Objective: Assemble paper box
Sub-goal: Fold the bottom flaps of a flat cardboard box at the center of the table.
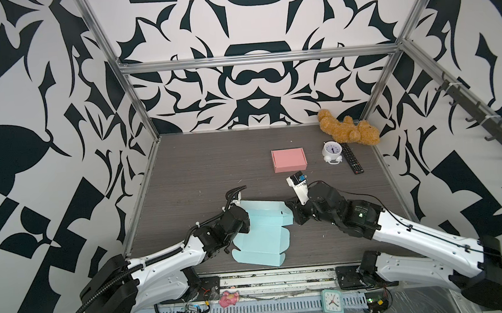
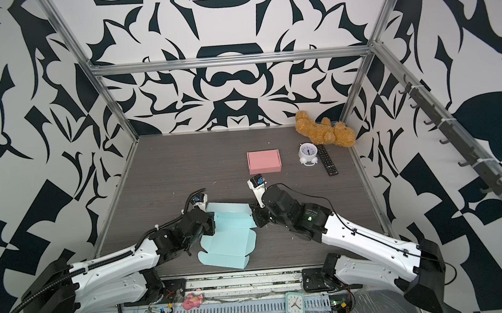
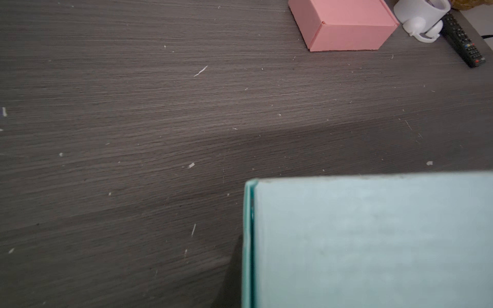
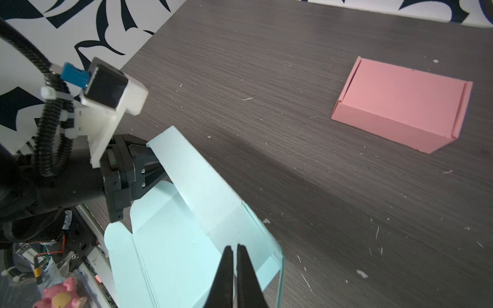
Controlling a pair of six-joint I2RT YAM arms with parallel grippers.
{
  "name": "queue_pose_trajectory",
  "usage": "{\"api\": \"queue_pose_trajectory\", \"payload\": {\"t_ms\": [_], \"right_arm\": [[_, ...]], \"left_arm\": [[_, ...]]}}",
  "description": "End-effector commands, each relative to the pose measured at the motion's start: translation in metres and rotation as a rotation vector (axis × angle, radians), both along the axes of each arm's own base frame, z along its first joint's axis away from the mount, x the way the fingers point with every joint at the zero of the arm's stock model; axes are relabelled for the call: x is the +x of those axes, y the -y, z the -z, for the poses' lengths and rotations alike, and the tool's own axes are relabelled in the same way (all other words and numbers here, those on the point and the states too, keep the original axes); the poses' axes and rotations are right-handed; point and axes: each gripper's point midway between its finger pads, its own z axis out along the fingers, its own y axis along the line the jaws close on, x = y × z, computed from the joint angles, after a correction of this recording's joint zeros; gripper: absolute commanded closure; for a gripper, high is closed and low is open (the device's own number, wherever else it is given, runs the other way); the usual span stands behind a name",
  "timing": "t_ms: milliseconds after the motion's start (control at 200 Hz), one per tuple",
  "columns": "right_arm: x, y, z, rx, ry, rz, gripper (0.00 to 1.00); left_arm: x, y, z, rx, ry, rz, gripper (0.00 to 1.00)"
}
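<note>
Roughly early-to-mid. Light-blue die-cut paper box blank [image 1: 259, 244] sits on the dark wood-grain counter [image 1: 199, 173] near the front edge, between the two arms.

Done: one long wall panel [image 4: 202, 186] is folded up. It looks doubled over in the left wrist view.

To do: base and front flaps lie flat, side walls and lid aren't formed, nothing is tucked.

Left gripper [image 4: 153, 157]: jaws closed down on one end of that wall.

Right gripper [image 4: 234, 250]: jaws shut to a slit at the opposite end, by the corner. Apparently pinching the paper, but I can't fully confirm the grip.

Containers: the blank encloses nothing yet. Pink finished paper box [image 1: 289, 159] stands well behind it with its lid closed, contents not visible.
</note>
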Motion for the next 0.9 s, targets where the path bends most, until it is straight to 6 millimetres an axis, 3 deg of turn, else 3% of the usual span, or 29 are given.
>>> {"api": "queue_pose_trajectory", "payload": {"t_ms": [0, 350, 895], "right_arm": [[0.006, 0.013, -0.018, -0.053, 0.079, 0.033, 0.96], [0.001, -0.001, -0.007, -0.250, 0.132, 0.000, 1.00], [0.013, -0.020, 0.019, -0.346, 0.111, -0.007, 1.00]], "left_arm": [[0.000, -0.008, 0.005, 0.026, -0.053, -0.064, 0.91], [0.002, 0.000, 0.002, 0.033, -0.081, -0.058, 0.93], [0.000, 0.001, -0.006, -0.002, -0.066, -0.045, 0.94]]}}
